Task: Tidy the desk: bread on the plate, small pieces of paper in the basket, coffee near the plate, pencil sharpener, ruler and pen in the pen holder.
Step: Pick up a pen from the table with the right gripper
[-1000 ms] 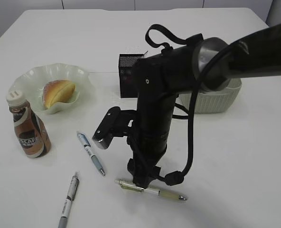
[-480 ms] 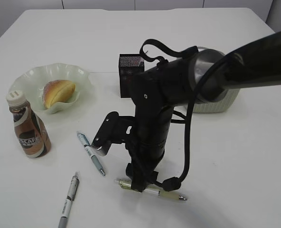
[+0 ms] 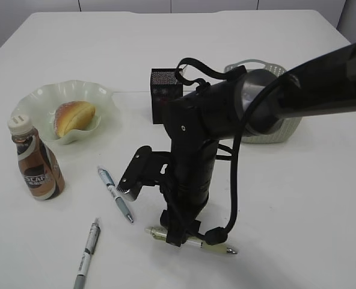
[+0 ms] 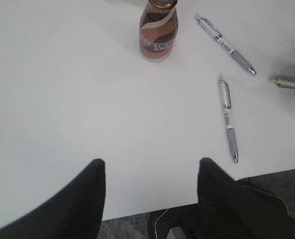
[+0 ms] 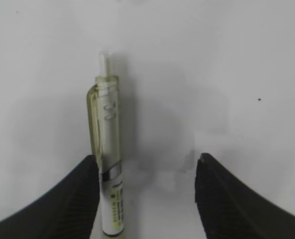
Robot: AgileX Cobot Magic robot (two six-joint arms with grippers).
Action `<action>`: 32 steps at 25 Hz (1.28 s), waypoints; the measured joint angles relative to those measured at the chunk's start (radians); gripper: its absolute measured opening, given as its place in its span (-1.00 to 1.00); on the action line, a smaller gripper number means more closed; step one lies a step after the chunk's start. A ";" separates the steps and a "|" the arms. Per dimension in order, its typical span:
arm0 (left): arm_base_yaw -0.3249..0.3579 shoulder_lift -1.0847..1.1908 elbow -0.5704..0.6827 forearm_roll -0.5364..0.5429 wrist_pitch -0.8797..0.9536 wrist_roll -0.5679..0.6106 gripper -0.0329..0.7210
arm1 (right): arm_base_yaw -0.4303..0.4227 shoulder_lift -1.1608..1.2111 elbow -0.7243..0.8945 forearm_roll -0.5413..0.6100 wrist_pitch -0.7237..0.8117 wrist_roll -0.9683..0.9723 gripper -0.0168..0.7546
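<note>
Bread [image 3: 74,117] sits in the ruffled green plate [image 3: 30,96]; right tool [image 5: 145,186] spread over a yellow-green pen [image 5: 109,164]; left tool [image 4: 150,191] spread, holding nothing.

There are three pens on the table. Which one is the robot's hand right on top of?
The yellowish-green clear pen, furthest to the right. The right gripper stands over it, fingers open. The blue pen and the grey pen lie off to the left, untouched.

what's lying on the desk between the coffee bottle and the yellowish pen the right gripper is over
Two pens: a blue-grip pen and, nearer the front edge, a grey pen, between the coffee and the yellowish pen. The exterior view shows it; the left wrist view agrees.
</note>
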 joint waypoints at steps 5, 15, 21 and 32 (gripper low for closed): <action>0.000 0.000 0.000 0.000 0.000 0.000 0.24 | 0.000 0.003 0.000 0.005 0.000 0.002 0.20; 0.000 0.000 0.000 0.000 0.000 0.000 0.24 | 0.000 0.026 0.000 0.026 0.011 0.004 0.20; 0.000 0.000 0.000 0.000 0.000 0.000 0.24 | 0.000 0.033 -0.002 0.026 0.013 0.004 0.20; 0.000 0.000 0.000 0.000 0.000 0.000 0.24 | 0.000 0.033 -0.006 0.032 0.034 0.004 0.20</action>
